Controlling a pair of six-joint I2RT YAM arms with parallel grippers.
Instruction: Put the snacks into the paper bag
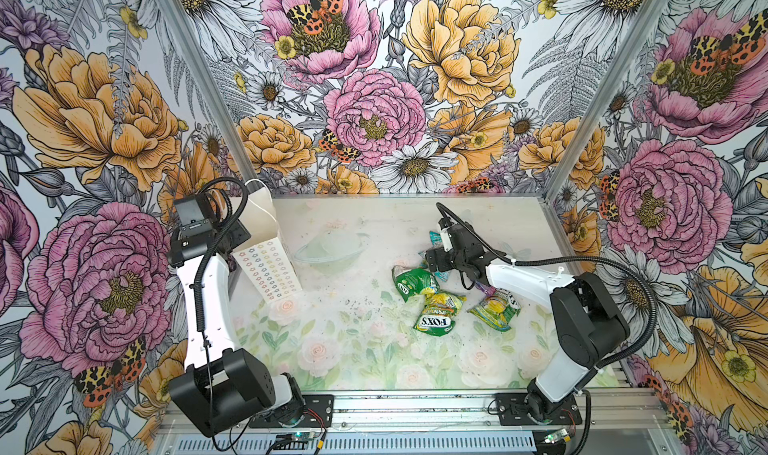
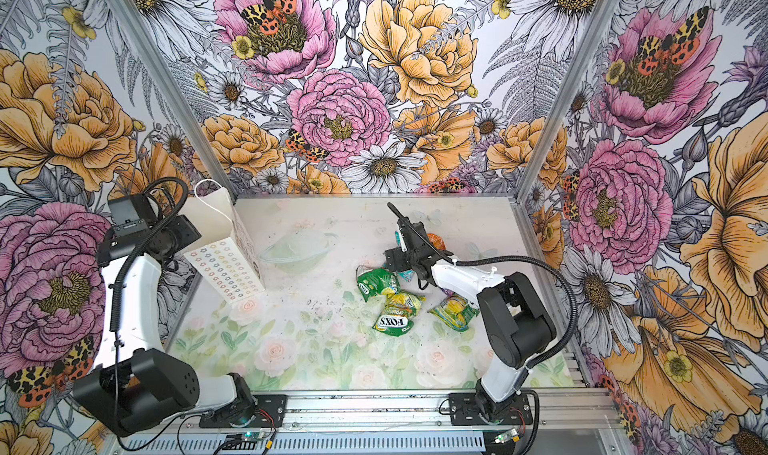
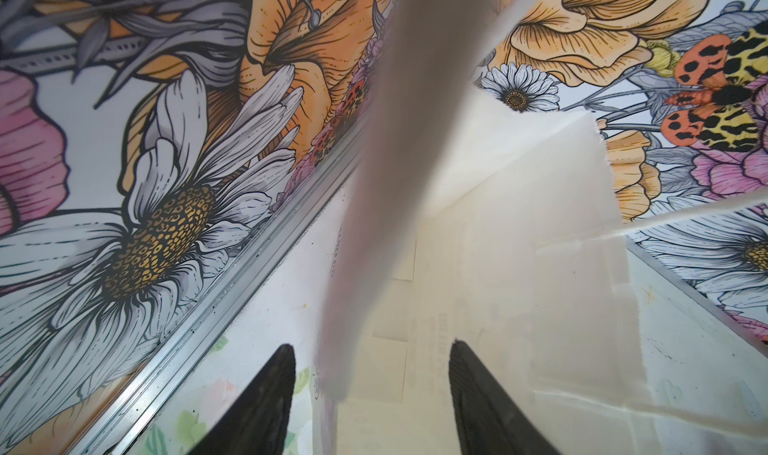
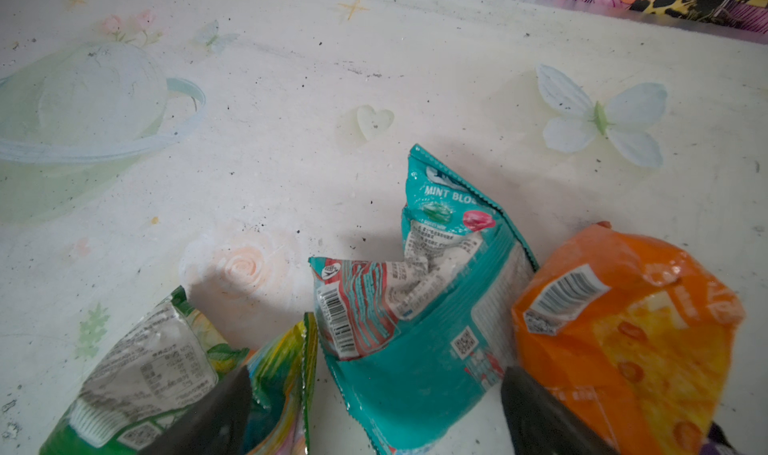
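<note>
Right wrist view: right gripper (image 4: 376,384) stood wide apart and empty over the teal packet (image 4: 440,232). The green packet (image 4: 145,369) lay just beside one finger and the orange packet (image 4: 623,328) just beside the other.

In a top view the snacks I could see, the FOX'S packet (image 1: 436,318) among them, lay clustered on the right of the tabletop (image 1: 353,361). Far left, the paper bag (image 1: 270,274) stood leaning. Its upper wall ran between the jaws of the left gripper (image 3: 374,374), which stood apart. The paper was too blurred to tell whether either pad touched it.

Judgement: drop straight onto the teal packet's raised crumple. Close slowly so neither neighbour gets pinched too. Have the left pinch the rim firmly before any carry across.
</note>
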